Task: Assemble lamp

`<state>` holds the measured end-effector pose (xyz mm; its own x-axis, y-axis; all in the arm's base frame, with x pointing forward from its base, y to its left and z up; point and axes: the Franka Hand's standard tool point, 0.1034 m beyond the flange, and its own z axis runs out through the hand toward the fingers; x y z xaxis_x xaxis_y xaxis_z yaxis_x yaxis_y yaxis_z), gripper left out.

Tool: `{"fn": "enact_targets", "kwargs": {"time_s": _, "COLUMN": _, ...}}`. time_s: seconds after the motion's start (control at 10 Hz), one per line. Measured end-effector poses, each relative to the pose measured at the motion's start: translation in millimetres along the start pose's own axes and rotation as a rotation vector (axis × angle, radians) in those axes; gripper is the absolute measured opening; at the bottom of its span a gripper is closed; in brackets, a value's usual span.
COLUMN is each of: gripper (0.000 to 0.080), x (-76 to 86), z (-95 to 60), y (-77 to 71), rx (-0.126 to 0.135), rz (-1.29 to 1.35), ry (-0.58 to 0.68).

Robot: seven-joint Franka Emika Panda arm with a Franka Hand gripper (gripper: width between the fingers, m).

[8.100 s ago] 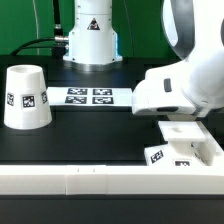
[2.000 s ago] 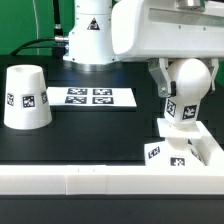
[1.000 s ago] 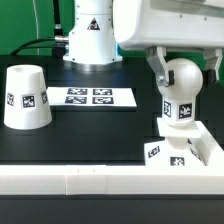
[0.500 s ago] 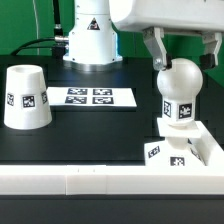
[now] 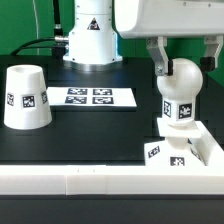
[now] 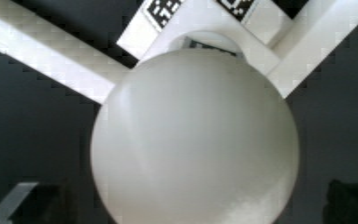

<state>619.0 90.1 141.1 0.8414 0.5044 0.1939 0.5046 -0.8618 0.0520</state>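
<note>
Exterior view: bulb (image 5: 182,84) upright, neck seated in base (image 5: 200,148), so it stands unaided. My gripper (image 5: 187,62) straddles its crown, fingers (image 5: 159,62) apart, touching nothing. Shade (image 5: 26,97) well apart, presumably fitted last.

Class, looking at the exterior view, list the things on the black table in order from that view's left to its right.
shade → marker board → bulb. The base is left out: the bulb stands on it, so the two overlap.
</note>
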Motion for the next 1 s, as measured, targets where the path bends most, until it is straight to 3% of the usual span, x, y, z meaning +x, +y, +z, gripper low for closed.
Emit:
{"fn": "enact_targets", "kwargs": {"time_s": 0.3, "gripper": 0.0699, "x": -7.9, "z": 5.5, "y": -7.3, "rx": 0.055, "rz": -0.017, "ry": -0.177}}
{"fn": "enact_targets", "kwargs": {"time_s": 1.0, "gripper": 0.0699, "x": -8.8, "z": 14.6, "y": -0.3, "rx": 0.048, "rz": -0.041, "ry": -0.150}}
